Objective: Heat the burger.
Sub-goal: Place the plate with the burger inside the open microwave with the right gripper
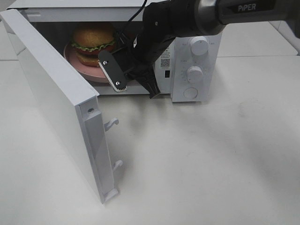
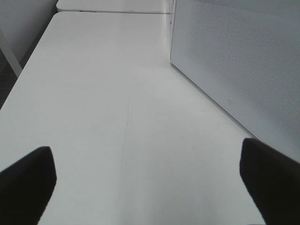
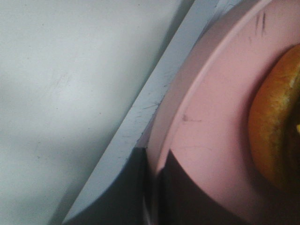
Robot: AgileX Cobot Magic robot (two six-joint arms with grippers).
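Microwave door (image 1: 61, 108) is nearest, swung wide open toward the near left, with its latch hooks showing on the edge. Bare white table (image 1: 211, 164) lies in front.

The burger (image 1: 93, 40) sits on a pink plate (image 1: 77, 63) inside the microwave (image 1: 192, 101), in the left part of the cavity. The plate's near rim is at the front sill.

Right gripper (image 1: 115, 75) reaches in from the far right. The wrist view shows its fingers (image 3: 197, 199) closed on the plate rim and clear of the burger. Left gripper (image 2: 150, 187) is wide open with nothing in it, low over the table beside a white dotted panel (image 2: 234, 61).

Handling, as a guess:
- The burger's glossy bun and loose stacked layers look light and top-heavy, likely to slide or tip if jolted.
- Don't pinch the burger itself; move it by the plate.
- The plate looks stiff and smooth with a thin rim, so a one-edge pinch may slip or let it tilt. Keep it level and slow.

Hard to see:
- The arm covers the right of the cavity and the plate's right side.
- Can't tell if the plate lies fully flat on the floor.
- The labels on the knobs (image 1: 199, 46) are too small to read.
- Can't tell if the dotted panel is the door or the microwave's side wall.
- The left arm is not in the overhead view.
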